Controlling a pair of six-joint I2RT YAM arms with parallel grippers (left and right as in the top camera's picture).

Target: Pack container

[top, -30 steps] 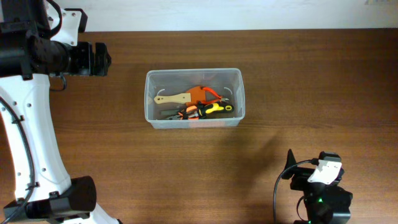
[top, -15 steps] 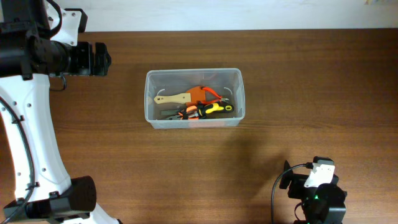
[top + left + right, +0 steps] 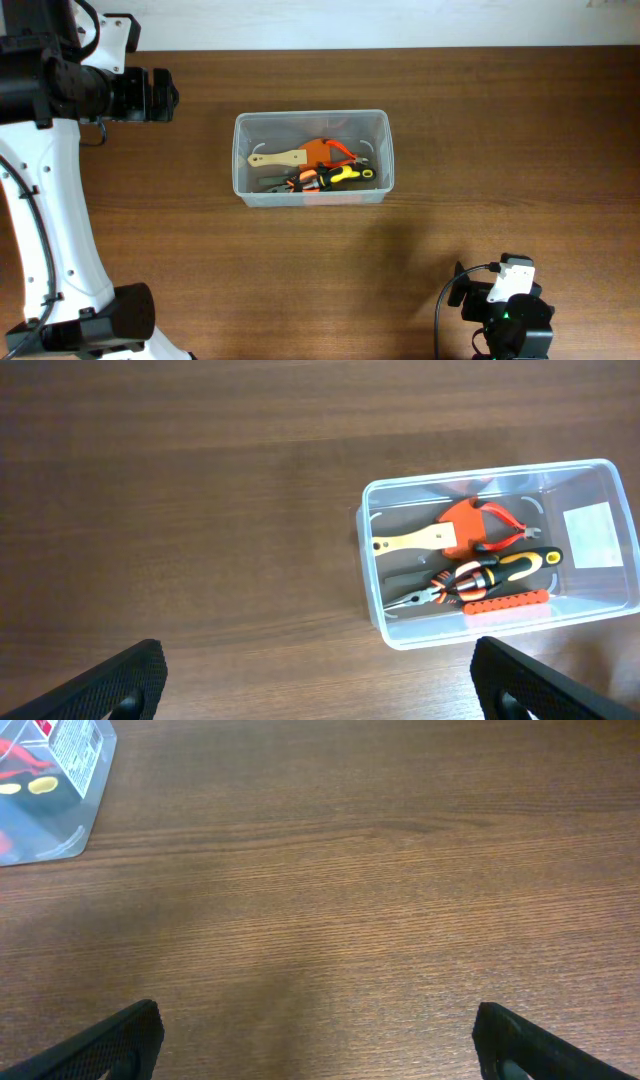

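The clear plastic container (image 3: 372,128) stands on the wooden table at centre. It holds a wooden-handled orange scraper (image 3: 300,155), pliers with orange and black handles (image 3: 305,180), a yellow and black tool (image 3: 345,175) and a red strip. It also shows in the left wrist view (image 3: 600,595), and its corner shows in the right wrist view (image 3: 60,820). My left gripper (image 3: 320,685) is open and empty, left of the container. My right gripper (image 3: 320,1040) is open and empty over bare table near the front right.
The left arm's white links (image 3: 40,200) run down the table's left side. The right arm's base (image 3: 505,310) sits at the front right edge. A white wall borders the table's far edge.
The right arm has drawn back toward the front edge and folded lower. The left arm and the container have not moved.
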